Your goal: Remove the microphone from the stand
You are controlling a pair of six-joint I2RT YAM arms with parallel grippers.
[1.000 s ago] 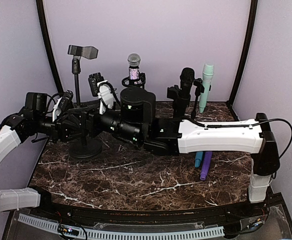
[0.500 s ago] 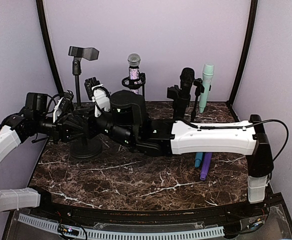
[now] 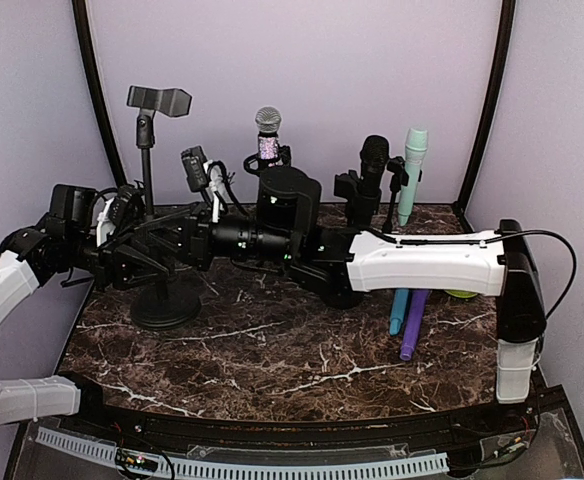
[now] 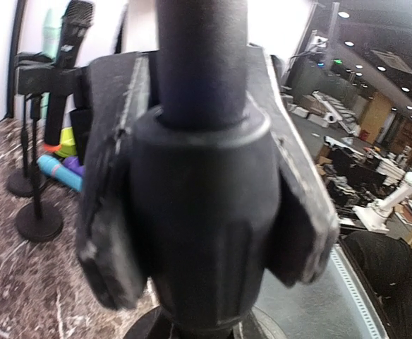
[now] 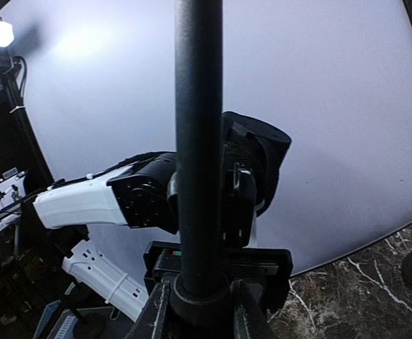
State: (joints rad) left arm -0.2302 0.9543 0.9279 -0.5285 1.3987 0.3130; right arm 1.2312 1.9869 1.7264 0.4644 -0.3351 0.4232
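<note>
Right arm (image 3: 422, 265) has turned a little, empty-clip stand (image 3: 145, 165) has slid left; both jaws clench its pole. Silver-headed microphone (image 3: 267, 135) sits clipped at back, probably rigid, slick, so grab the barrel

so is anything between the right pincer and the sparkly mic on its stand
Nothing separate shows between them, but the right pincer is closed around the empty-clip stand's pole, as is the left pincer. In the top view the sparkly mic stands behind the right arm's wrist, farther back.
</note>
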